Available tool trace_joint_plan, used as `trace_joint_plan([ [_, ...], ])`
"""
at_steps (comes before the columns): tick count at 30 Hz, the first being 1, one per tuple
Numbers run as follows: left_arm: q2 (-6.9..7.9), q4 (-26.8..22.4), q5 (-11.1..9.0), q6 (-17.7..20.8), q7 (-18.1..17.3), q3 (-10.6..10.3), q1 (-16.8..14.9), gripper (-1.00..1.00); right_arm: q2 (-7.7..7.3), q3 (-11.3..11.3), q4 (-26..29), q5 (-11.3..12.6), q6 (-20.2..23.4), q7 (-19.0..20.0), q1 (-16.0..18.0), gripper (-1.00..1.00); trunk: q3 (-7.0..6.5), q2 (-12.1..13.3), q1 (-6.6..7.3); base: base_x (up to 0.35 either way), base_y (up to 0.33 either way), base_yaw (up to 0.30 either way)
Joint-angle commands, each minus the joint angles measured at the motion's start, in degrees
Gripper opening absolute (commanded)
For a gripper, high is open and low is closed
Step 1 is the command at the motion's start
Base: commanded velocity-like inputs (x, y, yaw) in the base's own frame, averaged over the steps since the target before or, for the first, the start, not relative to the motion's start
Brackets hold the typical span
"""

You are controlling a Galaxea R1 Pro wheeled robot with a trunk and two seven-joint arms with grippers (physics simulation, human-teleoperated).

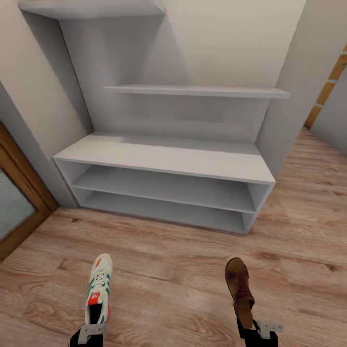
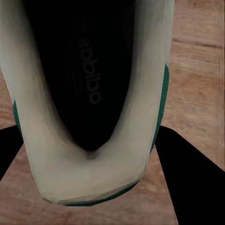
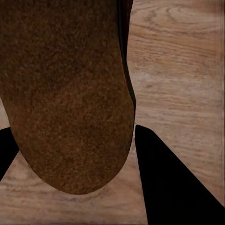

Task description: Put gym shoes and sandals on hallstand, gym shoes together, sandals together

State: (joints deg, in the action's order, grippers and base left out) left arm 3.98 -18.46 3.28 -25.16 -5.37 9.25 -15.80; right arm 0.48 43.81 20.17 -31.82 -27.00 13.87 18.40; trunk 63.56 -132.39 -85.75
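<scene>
One gym shoe (image 1: pixel 99 289), white with green stripes and red accents, hangs toe-forward over the corridor floor (image 1: pixel 168 270) at the lower left. My left gripper (image 1: pixel 91 332) is shut on its heel; the left wrist view shows that heel (image 2: pixel 89 93) between the black fingers (image 2: pixel 192 183). At the lower right a brown sandal (image 1: pixel 239 289) points toward the hallstand (image 1: pixel 164 156), with my right gripper (image 1: pixel 253 330) shut on its heel end. In the right wrist view the sandal's footbed (image 3: pixel 65 93) sits between the fingers (image 3: pixel 168 183). The white hallstand stands ahead against the wall, its top and both shelves bare.
A thin floating wall shelf (image 1: pixel 197 90) hangs above the hallstand, and a higher shelf (image 1: pixel 91 7) sits at the top left. A wooden door frame (image 1: pixel 19 178) borders the left side. A wall corner (image 1: pixel 289 96) juts out beside the hallstand's right end.
</scene>
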Motion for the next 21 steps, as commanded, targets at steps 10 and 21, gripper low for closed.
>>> trace_joint_plan([
  [10, -0.03, 0.01, 0.32, -0.16, -0.52, 0.51, -0.02, -1.00, 0.05, 0.49, 0.05, 0.00, -0.07, 0.54, 0.06, -1.00, 0.04, -0.02, 0.01, 0.000, 0.000, -0.300],
  [21, -0.03, 0.01, 0.32, -0.16, -0.52, 0.51, -0.02, -1.00, 0.05, 0.57, 0.05, 0.00, -0.06, 0.54, 0.06, -1.00, 0.04, -0.02, 0.01, 0.000, 0.000, -0.235],
])
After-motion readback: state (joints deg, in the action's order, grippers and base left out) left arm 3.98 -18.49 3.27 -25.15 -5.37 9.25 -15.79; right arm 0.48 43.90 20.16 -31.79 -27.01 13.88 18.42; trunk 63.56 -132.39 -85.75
